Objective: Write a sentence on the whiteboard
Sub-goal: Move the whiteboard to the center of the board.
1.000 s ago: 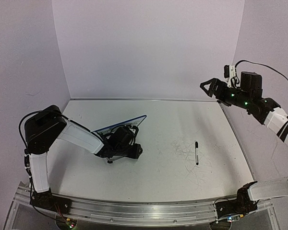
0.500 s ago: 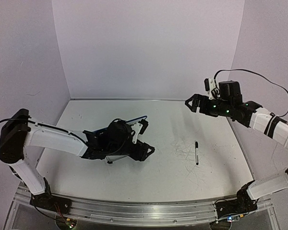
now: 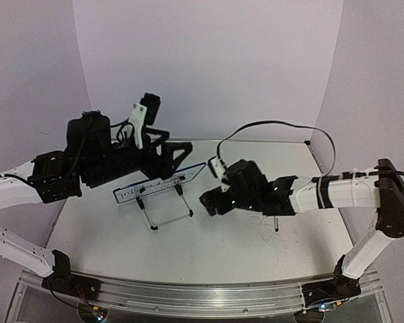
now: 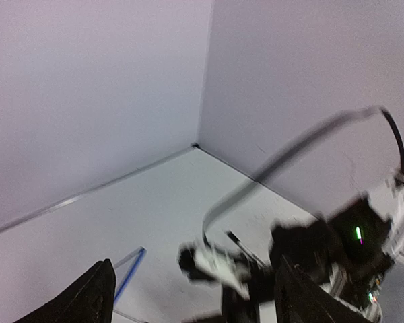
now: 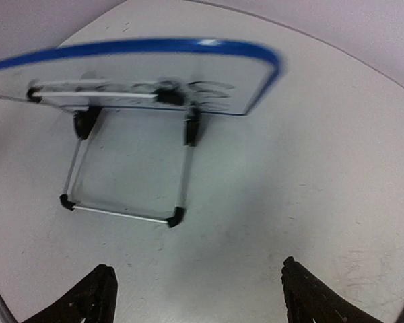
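Along the near edge of the tabletop [image 3: 209, 259] we see the metal rail [image 3: 188, 296] that carries both arm bases. From the near right corner the right arm bends up and reaches leftward. Its right gripper [image 5: 196, 268] hangs low over the middle of the tabletop with its fingers spread wide and nothing between them, facing the whiteboard from just beside its right end. A black marker pen [image 3: 276, 227] lies on the tabletop right of centre, partly hidden under that arm, among faint dark scuffs. The whiteboard [image 3: 160, 183] stands left of centre, tilted on its wire stand [image 3: 170, 214], whose black feet rest on the tabletop. Its blue rim is plain, and dark marks run across its face, too blurred for us to read. Just in front of the whiteboard and above it is the left gripper [image 4: 194, 269], raised clear of the tabletop with its fingers also wide apart and empty. It touches neither board nor stand. Pale walls [image 3: 209, 67] close the far side.
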`<act>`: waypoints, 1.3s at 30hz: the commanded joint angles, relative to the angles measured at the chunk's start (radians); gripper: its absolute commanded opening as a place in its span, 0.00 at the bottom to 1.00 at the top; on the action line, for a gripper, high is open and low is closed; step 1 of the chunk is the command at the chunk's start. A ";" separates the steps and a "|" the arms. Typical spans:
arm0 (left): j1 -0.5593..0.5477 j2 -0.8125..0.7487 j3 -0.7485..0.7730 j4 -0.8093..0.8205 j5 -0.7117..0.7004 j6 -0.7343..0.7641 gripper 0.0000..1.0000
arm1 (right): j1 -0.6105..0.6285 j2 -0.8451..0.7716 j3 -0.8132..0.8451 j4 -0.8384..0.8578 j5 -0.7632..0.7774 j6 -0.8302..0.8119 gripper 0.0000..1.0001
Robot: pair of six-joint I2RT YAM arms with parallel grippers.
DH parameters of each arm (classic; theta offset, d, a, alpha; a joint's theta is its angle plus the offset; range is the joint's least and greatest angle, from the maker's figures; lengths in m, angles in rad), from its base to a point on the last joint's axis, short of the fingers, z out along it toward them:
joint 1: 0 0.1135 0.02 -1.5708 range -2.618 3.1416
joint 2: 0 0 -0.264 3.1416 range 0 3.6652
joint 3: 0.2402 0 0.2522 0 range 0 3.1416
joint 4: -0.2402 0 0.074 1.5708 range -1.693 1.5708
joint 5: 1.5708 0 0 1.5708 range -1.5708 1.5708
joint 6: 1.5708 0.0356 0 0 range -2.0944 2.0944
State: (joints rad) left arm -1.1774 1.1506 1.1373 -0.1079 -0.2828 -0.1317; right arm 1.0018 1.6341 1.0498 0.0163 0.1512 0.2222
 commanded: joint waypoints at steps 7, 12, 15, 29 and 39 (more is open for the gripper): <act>0.101 0.009 0.224 -0.051 -0.591 0.055 0.91 | 0.292 0.448 0.309 0.287 0.227 -0.119 0.84; 0.229 -0.033 0.228 -0.160 -0.483 -0.034 0.95 | 0.305 0.607 0.444 0.332 0.222 -0.182 0.86; 0.237 -0.043 0.231 -0.215 -0.486 -0.042 0.96 | 0.305 0.676 0.511 0.331 0.258 -0.210 0.87; 0.239 -0.121 0.207 -0.255 -0.534 -0.047 0.97 | 0.304 0.842 0.642 0.321 0.519 -0.306 0.85; 0.239 -0.116 0.200 -0.259 -0.519 -0.089 0.97 | 0.259 0.794 0.538 0.321 0.586 -0.174 0.82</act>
State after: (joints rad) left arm -0.9398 1.0382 1.3216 -0.3676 -0.7967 -0.1858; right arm 1.2992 2.4680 1.6371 0.3272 0.6577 -0.0305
